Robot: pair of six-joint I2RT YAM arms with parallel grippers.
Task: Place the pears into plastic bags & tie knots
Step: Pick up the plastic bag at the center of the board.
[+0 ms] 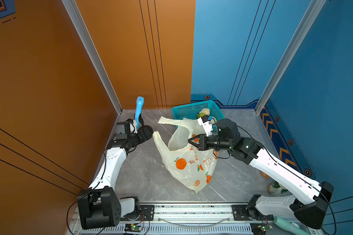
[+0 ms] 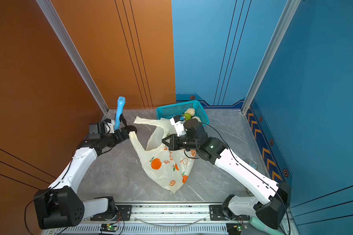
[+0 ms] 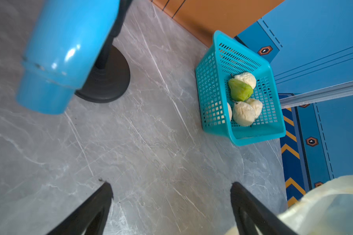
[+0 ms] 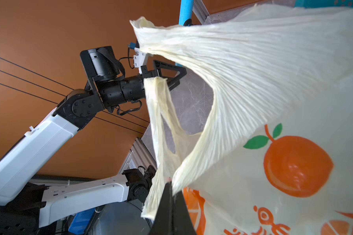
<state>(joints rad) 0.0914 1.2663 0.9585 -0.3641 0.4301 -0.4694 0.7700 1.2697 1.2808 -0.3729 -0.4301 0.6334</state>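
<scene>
Hanging over the middle of the grey table (image 1: 141, 173), the thin yellow bag (image 1: 183, 162) with printed oranges has its mouth turned toward ten o'clock. The right gripper (image 1: 190, 140) reaches in from three o'clock, its jaws pressed together on the edge of the bag mouth. At ten o'clock of the bag, the left gripper (image 3: 171, 188) holds its jaws spread wide over bare table, and one handle loop (image 4: 157, 97) hangs just beside it. The pears (image 3: 243, 114), four pale and one green, all sit in the teal basket (image 3: 253, 140) at one o'clock, beyond the bag. A blue tube (image 1: 139, 109) stands at eleven o'clock.
</scene>
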